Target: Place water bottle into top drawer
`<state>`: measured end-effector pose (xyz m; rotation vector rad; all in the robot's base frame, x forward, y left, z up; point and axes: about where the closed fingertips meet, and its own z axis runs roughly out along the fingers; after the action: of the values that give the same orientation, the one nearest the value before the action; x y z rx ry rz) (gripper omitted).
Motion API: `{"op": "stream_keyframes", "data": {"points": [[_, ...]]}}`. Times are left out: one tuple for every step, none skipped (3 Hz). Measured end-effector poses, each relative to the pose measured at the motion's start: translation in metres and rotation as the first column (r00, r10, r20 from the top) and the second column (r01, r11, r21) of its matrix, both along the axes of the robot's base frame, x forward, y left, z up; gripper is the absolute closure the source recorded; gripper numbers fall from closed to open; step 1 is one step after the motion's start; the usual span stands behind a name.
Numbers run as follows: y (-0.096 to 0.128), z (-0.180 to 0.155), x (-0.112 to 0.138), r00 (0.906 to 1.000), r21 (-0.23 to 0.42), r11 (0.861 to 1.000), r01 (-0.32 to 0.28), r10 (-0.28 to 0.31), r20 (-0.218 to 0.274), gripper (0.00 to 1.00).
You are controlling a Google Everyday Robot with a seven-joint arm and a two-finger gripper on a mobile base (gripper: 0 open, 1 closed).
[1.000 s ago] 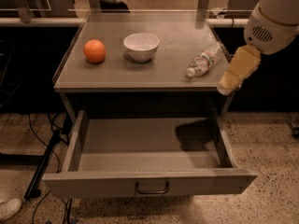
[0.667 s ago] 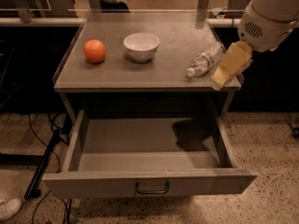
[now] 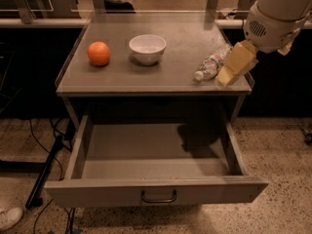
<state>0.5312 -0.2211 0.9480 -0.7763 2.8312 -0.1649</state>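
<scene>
Grey counter [image 3: 122, 77], dim room, speckled floor [image 3: 282, 145], with cables [image 3: 41, 130] and a white shoe [image 3: 9, 217] out at 8 o'clock. On top there's an orange [image 3: 99, 53] at 9 o'clock of a white bowl [image 3: 147, 48]. Both sit well apart from the water bottle [image 3: 212, 62], which lies on its side near the counter's 3 o'clock edge, cap pointing to 7 o'clock. The top drawer [image 3: 97, 191] is pulled fully out below with nothing in it, only the arm's shadow [image 3: 200, 140] on its floor; the handle [image 3: 159, 197] is centred on the front panel.

The end effector [image 3: 229, 74] hangs off the white arm housing [image 3: 273, 23], angled down, beside the bottle at its 4 o'clock. It's fully open, but I can't tell whether it touches the bottle. It isn't holding anything that I can see.

Against a second ago, the end effector has slid toward 10 o'clock, from off the counter edge to nearer the bottle. The bottle, orange, bowl and drawer haven't moved.
</scene>
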Motion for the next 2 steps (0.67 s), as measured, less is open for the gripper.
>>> {"op": "stream_keyframes", "data": {"points": [[0.011, -0.006, 0.008, 0.9989, 0.056, 0.997, 0.047, -0.046, -0.013, 0.00], [0.022, -0.011, 0.025, 0.9905, 0.100, 0.986, 0.133, -0.129, -0.047, 0.00]]}}
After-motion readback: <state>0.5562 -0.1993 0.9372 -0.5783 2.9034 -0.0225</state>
